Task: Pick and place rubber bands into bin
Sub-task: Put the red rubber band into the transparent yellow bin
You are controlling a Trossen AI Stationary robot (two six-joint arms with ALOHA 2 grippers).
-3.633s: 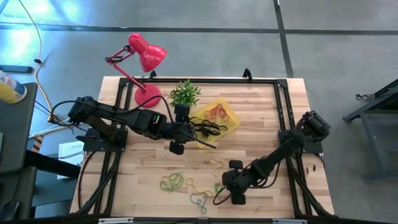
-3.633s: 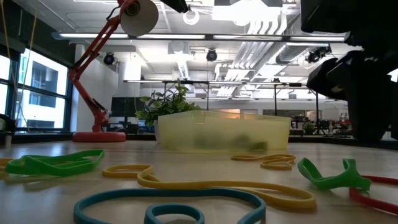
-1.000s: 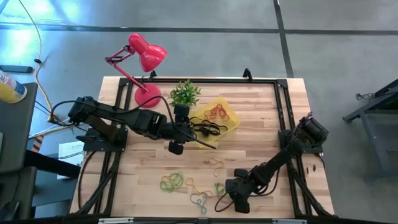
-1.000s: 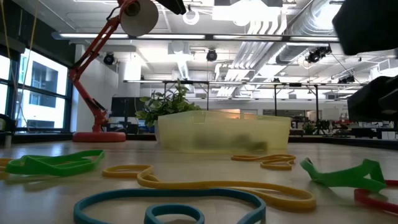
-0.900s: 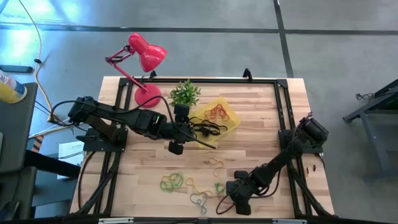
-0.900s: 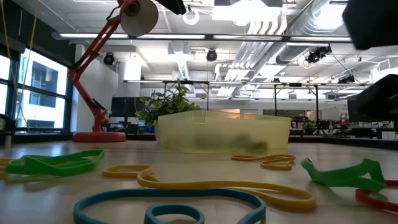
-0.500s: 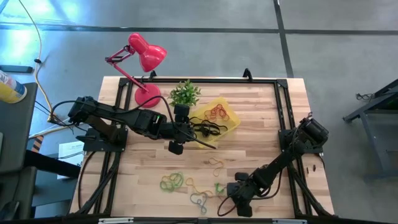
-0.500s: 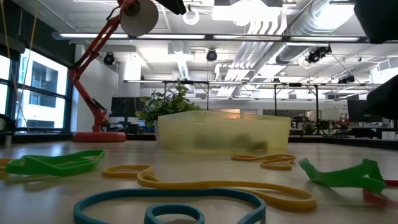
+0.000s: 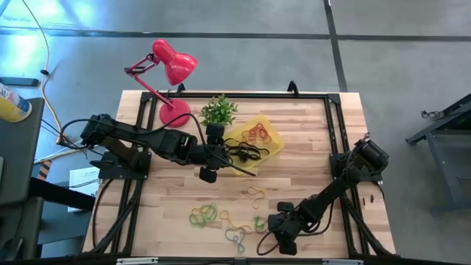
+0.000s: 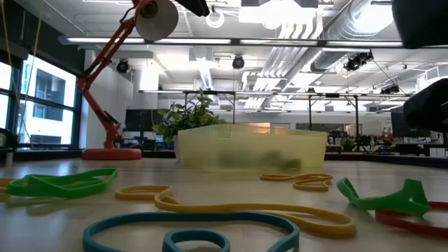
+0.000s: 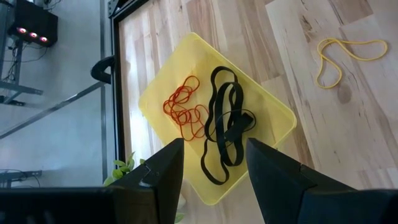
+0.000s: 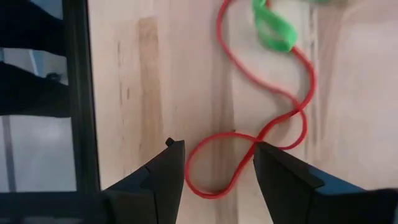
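Red band (image 12: 261, 137): thin, floppy, light — likely slips; pinch a single strand at its loop.
Right gripper (image 12: 214, 165): fingers apart, straddling that loop.
Left gripper (image 11: 208, 168): parted, empty, above bin (image 11: 273, 109).

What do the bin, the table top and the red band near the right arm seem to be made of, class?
Bin: translucent yellow plastic, apparently; light passes through its walls.
Table top: pale wood with visible planks and grain, smooth finish.
Red band: likely rubber; a thin, matte loop lying limp in curves.
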